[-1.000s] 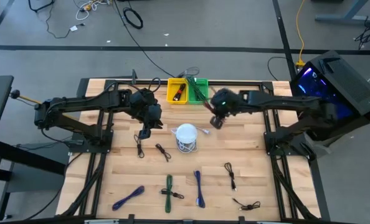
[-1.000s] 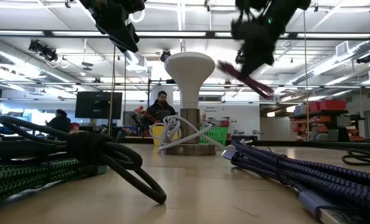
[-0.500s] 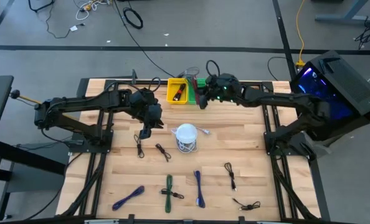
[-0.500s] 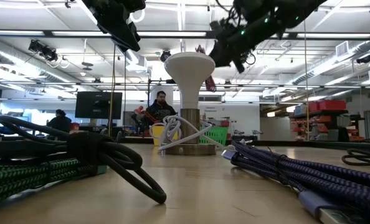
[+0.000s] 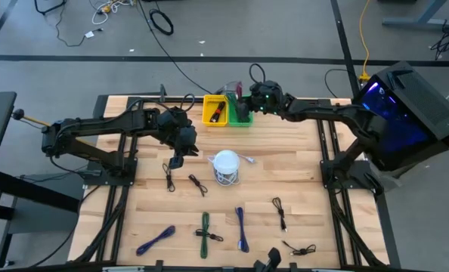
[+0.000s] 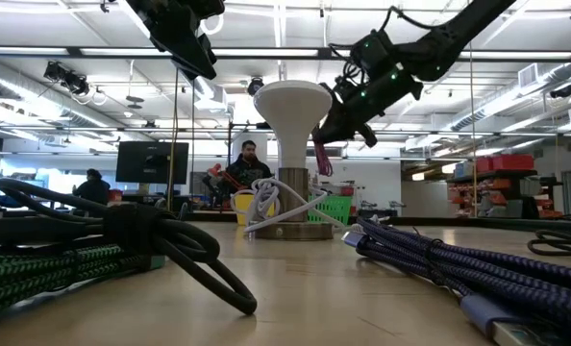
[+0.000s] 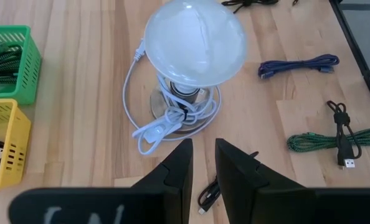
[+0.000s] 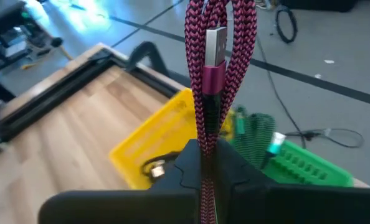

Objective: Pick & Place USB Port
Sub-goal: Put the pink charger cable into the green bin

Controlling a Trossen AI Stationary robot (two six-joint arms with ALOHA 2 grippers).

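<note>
A pink-and-black braided USB cable [image 8: 217, 74], folded into a bundle with its silver plug showing, is clamped between the closed fingers of the right gripper [image 8: 205, 163]. It hangs in the air above the yellow bin [image 5: 216, 110] and the green bin [image 5: 242, 110] at the table's far edge.

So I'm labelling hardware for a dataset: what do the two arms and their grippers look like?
Both arms are dark, slim, jointed links. The left gripper has two black, flat, wedge-shaped fingers. The right gripper has matching black fingers; green lights glow at its wrist, with a black cable loop above.
</note>
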